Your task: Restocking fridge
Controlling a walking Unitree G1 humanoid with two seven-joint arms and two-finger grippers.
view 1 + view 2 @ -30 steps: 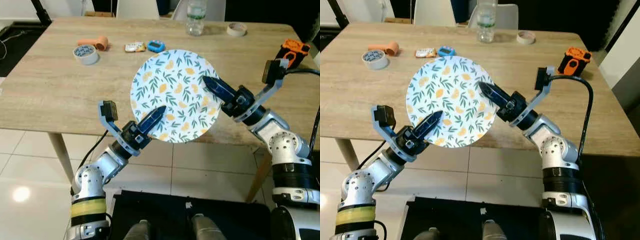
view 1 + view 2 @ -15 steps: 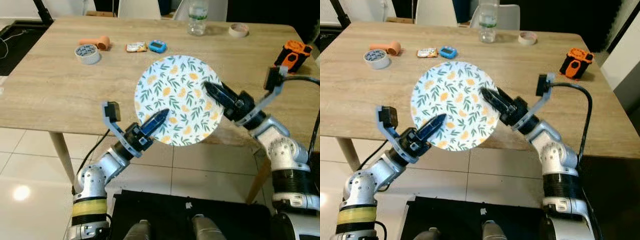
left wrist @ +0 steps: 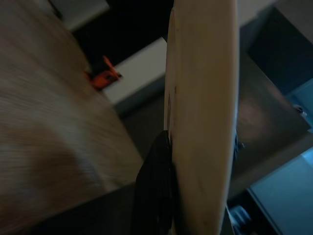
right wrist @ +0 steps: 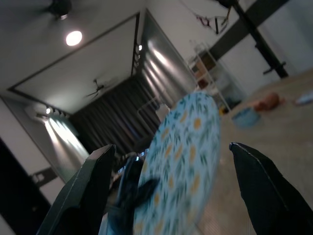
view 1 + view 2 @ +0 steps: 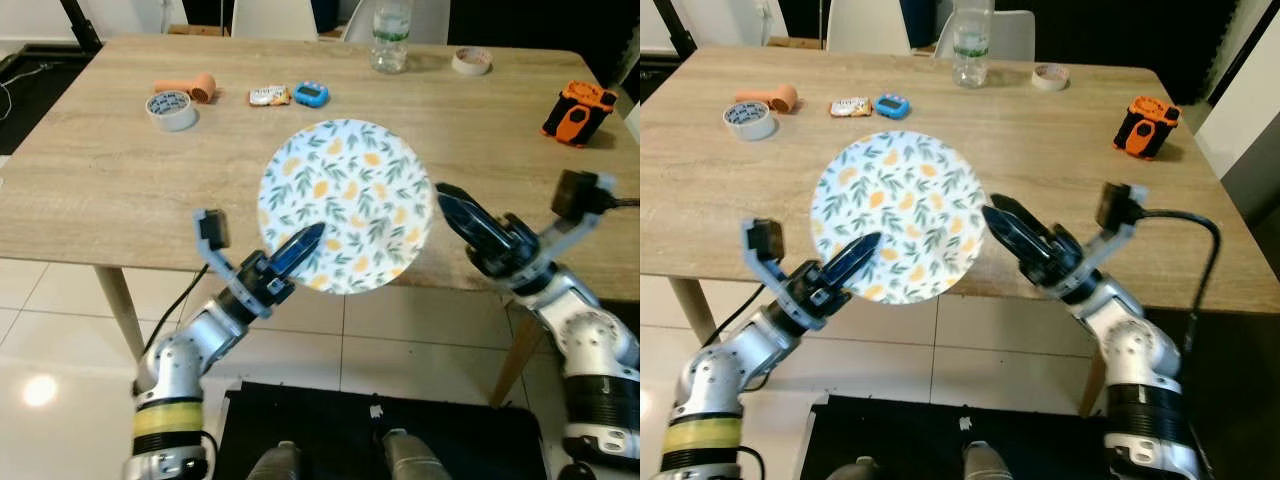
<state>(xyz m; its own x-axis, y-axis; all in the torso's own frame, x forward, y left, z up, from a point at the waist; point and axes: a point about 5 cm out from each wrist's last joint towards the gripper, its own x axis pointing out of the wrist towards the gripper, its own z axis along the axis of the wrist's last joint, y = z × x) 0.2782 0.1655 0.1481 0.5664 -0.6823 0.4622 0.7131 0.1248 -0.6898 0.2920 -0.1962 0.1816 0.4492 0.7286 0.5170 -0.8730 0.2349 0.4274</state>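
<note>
A round plate (image 5: 345, 205) with a green leaf and yellow lemon pattern is held up above the near edge of the wooden table (image 5: 110, 190). My left gripper (image 5: 298, 246) is shut on its lower left rim, one black finger across the patterned face. The left wrist view shows the plate's pale edge (image 3: 203, 112) against a black finger (image 3: 154, 191). My right gripper (image 5: 468, 222) stands open just right of the plate, apart from its rim. In the right wrist view the two spread fingers (image 4: 90, 196) frame the plate (image 4: 188, 142).
On the table's far side lie a tape roll (image 5: 171, 108), an orange object (image 5: 198, 86), a snack packet (image 5: 269, 95), a blue timer (image 5: 312, 95), a water bottle (image 5: 390, 40), a second tape ring (image 5: 470, 60) and an orange-black tool (image 5: 575, 108). White floor tiles show below.
My right gripper has let go of the plate's right side and drawn back to the right. The plate stays in the left gripper, shifted slightly left.
</note>
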